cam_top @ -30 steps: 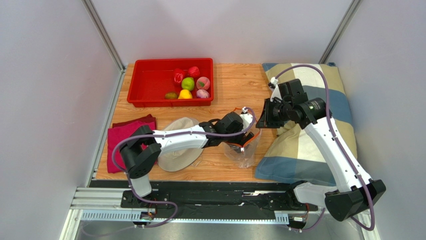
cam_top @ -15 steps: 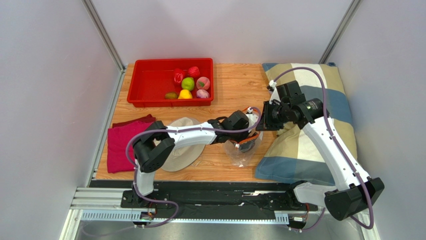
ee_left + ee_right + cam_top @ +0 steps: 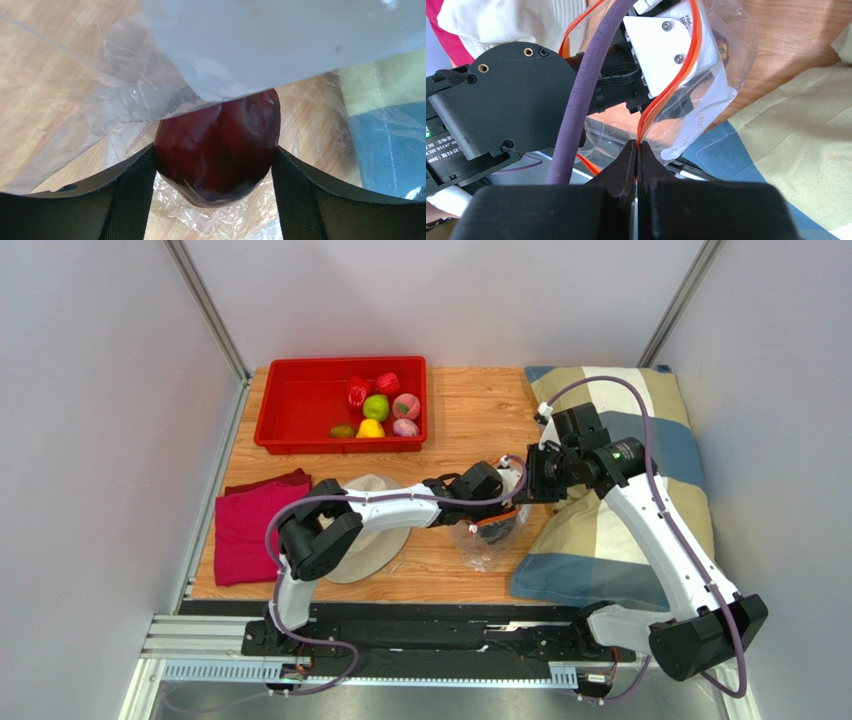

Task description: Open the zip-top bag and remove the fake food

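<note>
Two claws at bag (image 3: 488, 540), mid-worktop (image 3: 470, 415). Left claw (image 3: 212, 162) inside bag, spread wide, fingers (image 3: 130, 195) pressed against both sides of maroon fruit (image 3: 217, 140), gripping it. Right claw (image 3: 637, 150) pinched fully closed on bag's orange zipper strip (image 3: 668, 90) at mouth, just beside pillow (image 3: 640, 480). Hat (image 3: 360, 535) lies under left arm. Far left: red bin (image 3: 300, 405), other fake food (image 3: 378, 410) clustered at its right end.

Tray (image 3: 300, 405) at the table's (image 3: 470, 410) far left corner. Bag (image 3: 490, 550) lies between hat (image 3: 375, 547) and pillow (image 3: 600, 560); cloth (image 3: 240, 530) at the left edge
</note>
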Robot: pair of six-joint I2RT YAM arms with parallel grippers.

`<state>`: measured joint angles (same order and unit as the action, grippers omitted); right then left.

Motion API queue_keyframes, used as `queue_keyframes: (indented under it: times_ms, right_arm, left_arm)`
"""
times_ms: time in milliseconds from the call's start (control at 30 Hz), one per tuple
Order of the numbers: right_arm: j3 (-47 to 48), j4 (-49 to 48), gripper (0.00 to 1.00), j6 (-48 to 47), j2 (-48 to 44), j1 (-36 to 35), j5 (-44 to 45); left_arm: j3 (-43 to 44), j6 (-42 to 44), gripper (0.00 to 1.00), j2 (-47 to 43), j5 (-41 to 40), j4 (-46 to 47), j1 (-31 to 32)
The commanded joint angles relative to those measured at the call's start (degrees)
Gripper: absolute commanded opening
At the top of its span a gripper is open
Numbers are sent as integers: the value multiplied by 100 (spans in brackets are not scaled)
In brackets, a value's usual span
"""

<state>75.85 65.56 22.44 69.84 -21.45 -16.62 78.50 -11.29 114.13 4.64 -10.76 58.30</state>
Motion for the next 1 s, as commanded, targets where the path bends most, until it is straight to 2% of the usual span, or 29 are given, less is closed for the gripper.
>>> queue_keyframes:
  times_ms: [0,33,100,133,200,233,300,333,567,767,967]
  right_arm:
    - [8,-96,0,-46,-50,1,-140]
    - [0,-105,0,-38,-59,-8,-140]
    - [-18,-105,0,-46,-50,-8,-104]
    - [-27,-96,0,-55,-59,1,-87]
    - [-62,-96,0,-73,-85,18,-34]
    - [-79,-87,0,-90,-102,36,-8]
    - [-185,-87,0,-116,-138,80,62]
    - [-220,-61,0,-125,-155,149,97]
    - [-492,-8,0,-126,-463,616,414]
    - [-519,-113,0,-248,-419,607,11]
    - [-326,-52,0,-257,-261,519,-211]
  left_arm:
    - [183,144,65,75,89,154,-30]
    - [183,153,57,66,81,136,-30]
    - [183,188,51,5,45,92,-30]
    - [157,223,44,-39,45,31,-30]
    - [113,285,35,-215,-7,-39,-30]
    - [87,329,22,-285,-34,-153,-30]
    - [52,355,14,-513,-139,-303,-30]
    - [17,373,0,-610,-244,-451,-30]
    - [-221,452,0,-1602,-386,-892,-30]
    - [-212,514,0,-1981,352,-972,-56]
    - [-414,952,0,-2245,1222,-260,-56]
